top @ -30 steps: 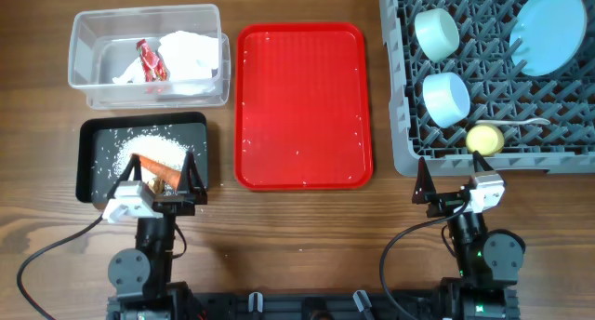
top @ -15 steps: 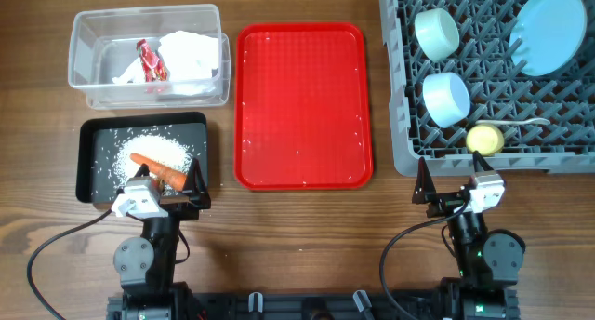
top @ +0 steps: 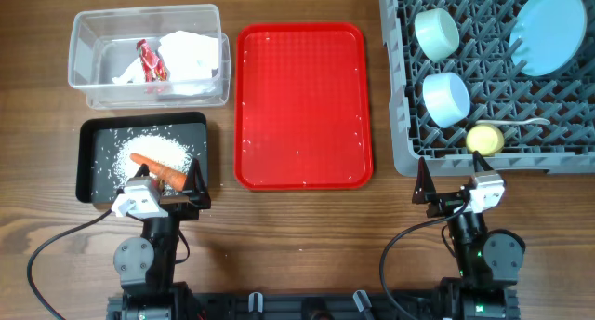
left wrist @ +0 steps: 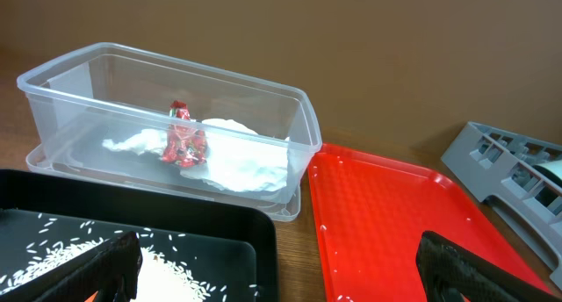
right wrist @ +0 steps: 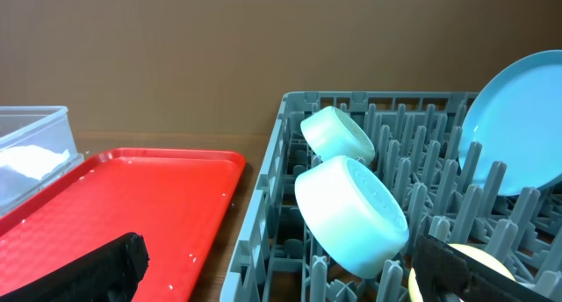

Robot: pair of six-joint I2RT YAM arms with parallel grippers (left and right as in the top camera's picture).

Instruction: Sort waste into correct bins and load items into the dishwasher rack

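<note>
- Sorting looks done: crumpled white paper napkin (top: 191, 55) and small red wrapper (top: 151, 61) lie in the clear plastic rectangular tub (top: 84, 50), far-left on the wooden counter (top: 297, 236)
- Food waste is in the shallow black rectangular tray (top: 88, 162), just in front of the tub: loose white rice grains (top: 163, 151) w/ the orange carrot (top: 156, 168) lying on top near the tray's front edge
- Small brown food scrap: can't make it out in any view
- Large grey plastic grid dishwasher rack (top: 402, 97), far-right, holds all the dishes: light blue round plate (top: 548, 27) leaning on pegs at the far corner, mint green bowl (top: 435, 32) and light blue bowl (top: 446, 97) tipped on their sides, small yellow cup (top: 484, 139) at the front, white plastic spoon (top: 521, 123) just beside the cup
- Flat red serving tray (top: 302, 106) sits btwn bins and rack, bare except a few pale specks; can't tell if rice or glare
- Judgement: task is at or v. near its end; at most the specks and the scrap are left to check
- Left tool (top: 169, 182) hangs over the black tray's front edge, fingers spread wide, nothing btwn them (wrist view confirms)
- Right tool (top: 448, 185) is parked in front of the rack's near-left corner, fingers also spread, holding nothing
- Vs 1.0 s ago: left arm has shifted a little toward the robot, so the carrot it half hid now shows whole; right arm unchanged
- Vs 0.5 s ago: no diff, both arms parked
</note>
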